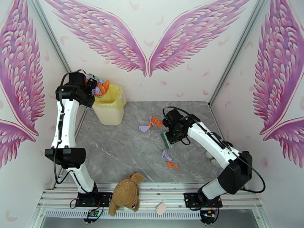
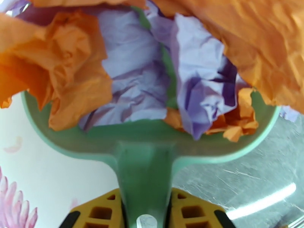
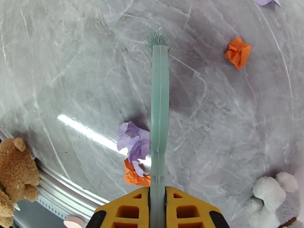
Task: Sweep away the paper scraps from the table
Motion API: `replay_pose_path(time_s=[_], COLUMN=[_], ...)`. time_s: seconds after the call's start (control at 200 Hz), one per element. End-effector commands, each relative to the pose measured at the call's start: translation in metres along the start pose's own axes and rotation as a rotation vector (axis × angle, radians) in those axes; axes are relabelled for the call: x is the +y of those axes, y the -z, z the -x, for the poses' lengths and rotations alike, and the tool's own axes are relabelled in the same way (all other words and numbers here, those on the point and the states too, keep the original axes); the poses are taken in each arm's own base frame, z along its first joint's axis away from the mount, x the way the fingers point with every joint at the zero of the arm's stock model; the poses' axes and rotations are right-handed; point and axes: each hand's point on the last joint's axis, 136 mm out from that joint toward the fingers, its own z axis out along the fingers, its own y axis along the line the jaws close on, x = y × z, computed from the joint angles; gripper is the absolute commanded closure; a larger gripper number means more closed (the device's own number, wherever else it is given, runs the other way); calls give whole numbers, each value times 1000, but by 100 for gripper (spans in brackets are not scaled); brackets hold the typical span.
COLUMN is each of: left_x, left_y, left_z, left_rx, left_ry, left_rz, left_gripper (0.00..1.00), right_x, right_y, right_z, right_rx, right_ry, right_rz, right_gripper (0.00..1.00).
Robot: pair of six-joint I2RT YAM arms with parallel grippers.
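Note:
My left gripper (image 1: 90,86) is raised at the back left and is shut on the handle of a mint-green dustpan (image 2: 144,149); the left gripper (image 2: 144,215) clamps that handle between yellow fingers. The pan is heaped with orange and purple paper scraps (image 2: 133,73) and hangs over the yellow bin (image 1: 109,107). My right gripper (image 1: 171,134) is over the middle of the table (image 1: 114,149), shut on a green brush (image 1: 166,140). The brush (image 3: 159,111) points away from the right gripper (image 3: 157,211). Loose scraps (image 1: 155,121) lie beyond the brush, others (image 1: 167,156) on its near side; a purple scrap (image 3: 133,139) sits by the handle.
A brown plush toy (image 1: 127,193) lies on the metal frame at the near edge, with a small pale round object (image 1: 161,208) beside it. A white fluffy thing (image 3: 273,190) sits at the table's right side near my right arm. White walls with pink wings enclose the table.

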Motion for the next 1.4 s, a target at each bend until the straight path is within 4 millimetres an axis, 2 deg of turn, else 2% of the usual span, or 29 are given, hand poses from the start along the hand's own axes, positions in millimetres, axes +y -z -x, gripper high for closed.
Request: replay_pose_path(time_s=[0.0,0.345,0.455,0.52,0.77,0.885,1.08,1.395], left_x=[15,18,27,25,39,39,46,50], left_y=[-5,-29,-27,-27,-15,-17,-16,-6], left_z=[14,33,40,41,63,59,45,43], left_rx=[21,116,121,140,131,153,173,162], left_ry=[-83,-336,-364,-427,-562,-628,-635,-619], left_rz=[186,452,512,539,703,719,716,729], left_gripper=[100,100,100,100,100,100,100,100], right_x=[4,7,9,9,12,12,13,14], right_y=[3,-3,-2,-4,-4,-2,0,3], right_z=[3,-5,-5,-6,-6,-5,-4,-5], right_rx=[-47,-48,-56,-57,-62,-68,-76,-80], right_ry=[9,10,11,9,9,11,10,7], right_rz=[28,53,62,64,81,81,90,95], right_gripper=[100,100,100,100,100,100,100,100])
